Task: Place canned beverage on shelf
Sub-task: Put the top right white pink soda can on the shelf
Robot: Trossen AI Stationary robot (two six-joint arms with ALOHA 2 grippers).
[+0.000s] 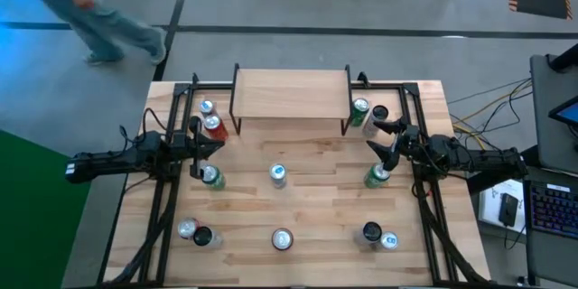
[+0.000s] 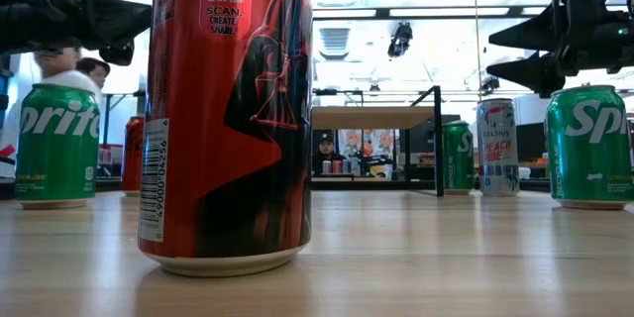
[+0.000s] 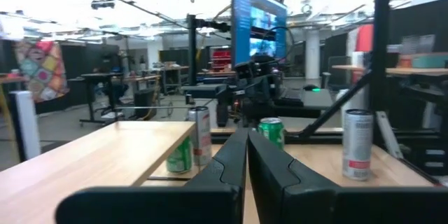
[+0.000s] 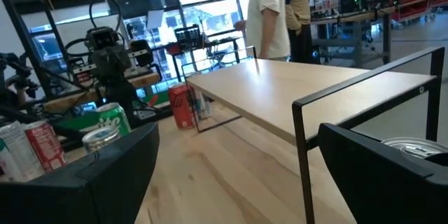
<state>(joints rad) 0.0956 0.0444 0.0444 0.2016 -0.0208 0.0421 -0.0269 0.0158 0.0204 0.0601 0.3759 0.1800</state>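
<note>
Overhead: a wooden table (image 1: 307, 190) w/ a low shelf (image 1: 291, 93) at its far edge, centre; the shelf top is bare wood on thin black legs. Cans stand scattered round the table. Left of the shelf: a red can (image 1: 214, 127) & a silver-topped can (image 1: 207, 108), close together. Right of the shelf: a green can (image 1: 360, 111) just beside its legs, w/ a dark-topped can (image 1: 380, 115) next to it.

Left gripper (image 1: 217, 144) hangs over the table's left side, fingers pressed together, holding nothing; it sits between the red can & a green can (image 1: 211, 177) nearer the front. Right gripper (image 1: 378, 137) hangs over the right side, fingers spread wide apart, empty, w/ another green can (image 1: 377, 176) just in front of it.

A pale can (image 1: 278, 175) stands mid-table, clear of both arms. Along the front edge: two cans at left, one in the centre (image 1: 282, 238), two at right.

A person (image 1: 86, 4) walks on the floor beyond the far left corner.
</note>
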